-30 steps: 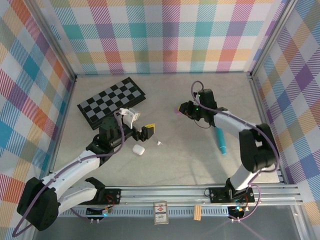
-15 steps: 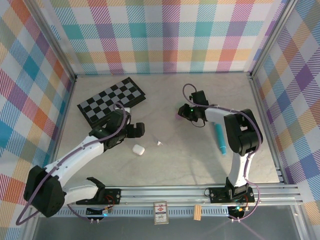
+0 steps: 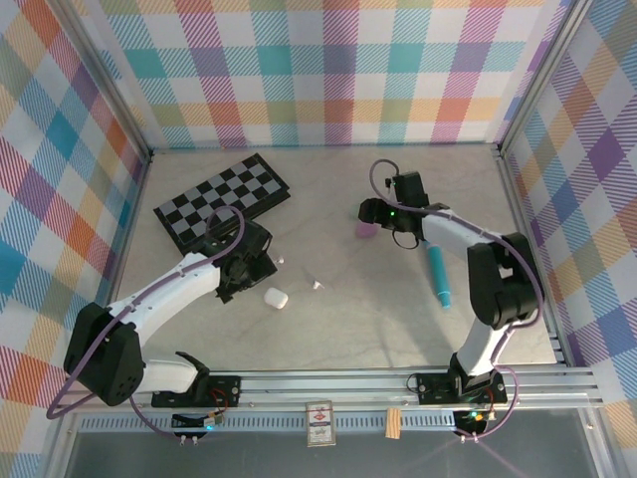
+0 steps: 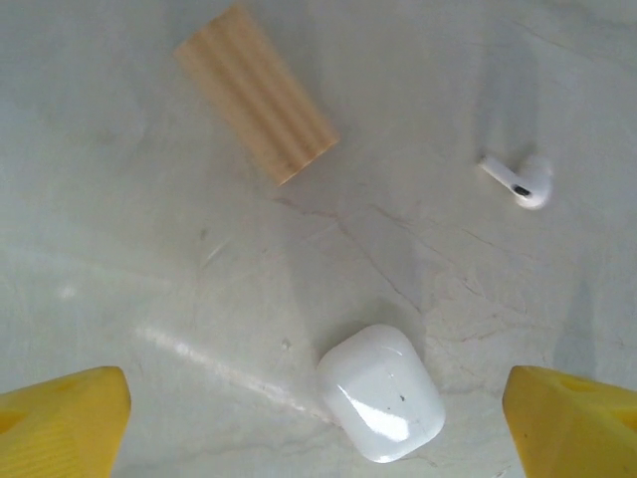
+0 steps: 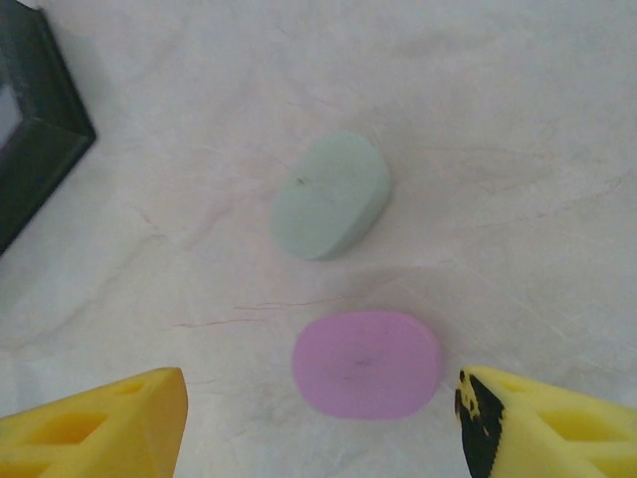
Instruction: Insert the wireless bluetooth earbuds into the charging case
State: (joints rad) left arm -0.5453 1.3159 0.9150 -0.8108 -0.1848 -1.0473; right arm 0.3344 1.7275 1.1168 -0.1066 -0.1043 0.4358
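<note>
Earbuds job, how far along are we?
Done: nothing visible; the white case lies shut, a white earbud loose on the table. In hand: nothing; left gripper and right gripper are open. Left: opening the case, inserting earbuds.

The left arm [image 3: 164, 294] and right arm [image 3: 453, 231] wear smooth white shells between chunky black joints, with thin purple cables [image 3: 376, 179] looping alongside. A small green light [image 3: 392, 211] glows near the right wrist. The left pincer [image 4: 317, 423] and right pincer [image 5: 318, 418] carry yellow wedge-shaped fingers.
</note>
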